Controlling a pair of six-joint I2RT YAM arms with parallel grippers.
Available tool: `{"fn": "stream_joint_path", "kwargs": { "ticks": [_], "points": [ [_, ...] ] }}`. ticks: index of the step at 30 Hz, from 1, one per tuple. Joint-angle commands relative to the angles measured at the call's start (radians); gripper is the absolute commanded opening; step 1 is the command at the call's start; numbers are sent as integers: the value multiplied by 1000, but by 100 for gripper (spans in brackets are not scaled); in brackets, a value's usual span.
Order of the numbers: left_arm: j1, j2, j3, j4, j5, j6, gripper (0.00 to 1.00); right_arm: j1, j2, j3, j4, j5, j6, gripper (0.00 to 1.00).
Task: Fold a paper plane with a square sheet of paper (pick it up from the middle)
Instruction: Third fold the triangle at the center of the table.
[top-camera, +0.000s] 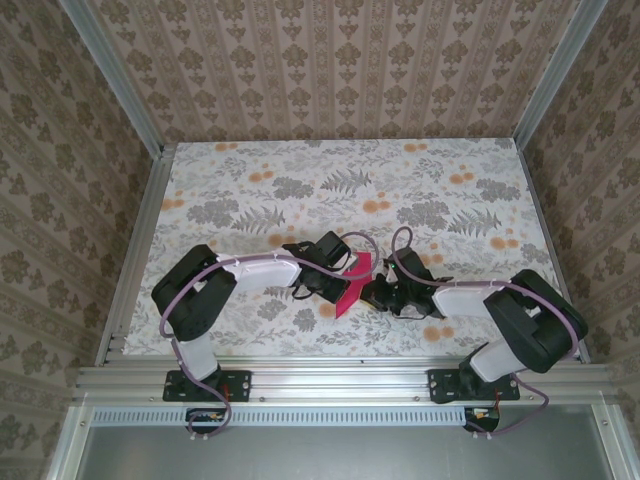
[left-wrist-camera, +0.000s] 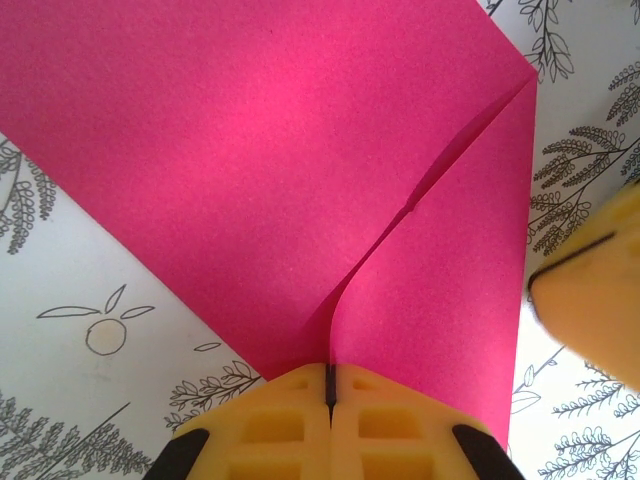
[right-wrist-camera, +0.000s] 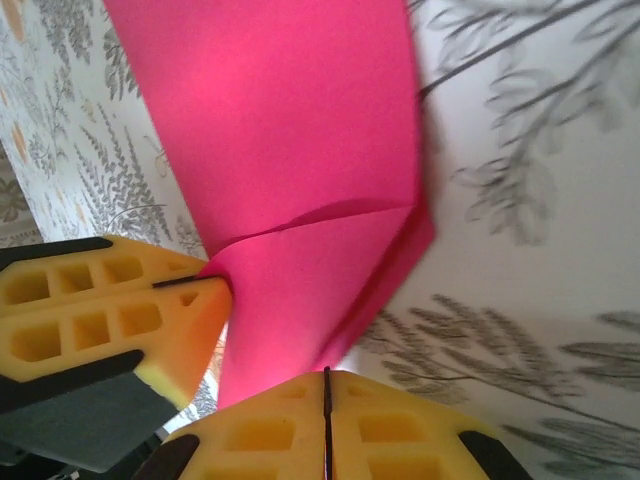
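Observation:
The square sheet of paper (top-camera: 353, 286) is magenta-pink and partly folded, lying on the flowered tablecloth between the two arms. In the left wrist view the sheet (left-wrist-camera: 300, 150) has a raised flap whose edge runs into my left gripper (left-wrist-camera: 328, 376), which is shut on it. In the right wrist view that left gripper (right-wrist-camera: 207, 283) pinches the fold at the sheet's (right-wrist-camera: 290, 130) left side. My right gripper (right-wrist-camera: 326, 376) is shut, and its tips meet the sheet's lower folded edge. No paper shows in its slit. From above, the left gripper (top-camera: 338, 268) and right gripper (top-camera: 381, 292) flank the paper.
The tablecloth (top-camera: 300, 190) is printed with grey ferns and orange flowers. Aluminium rails (top-camera: 340, 378) frame the table, and wallpapered walls close it on three sides. Both arms lie low near the front edge, with cables looping over them.

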Motion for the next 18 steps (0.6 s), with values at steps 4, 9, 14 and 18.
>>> {"fn": "stream_joint_path", "kwargs": {
  "ticks": [4, 9, 14, 18],
  "points": [
    [7, 26, -6, -24, 16, -7, 1, 50, 31, 20, 104, 88, 84, 8],
    [7, 29, -2, -29, 18, -5, 1, 62, 14, 12, 71, 118, 98, 8],
    [7, 28, 3, -28, 20, -4, 1, 65, -115, -15, -46, 190, 87, 9],
    [6, 28, 7, -30, 24, -4, 2, 65, -199, -1, -121, 221, 62, 10]
  ]
}}
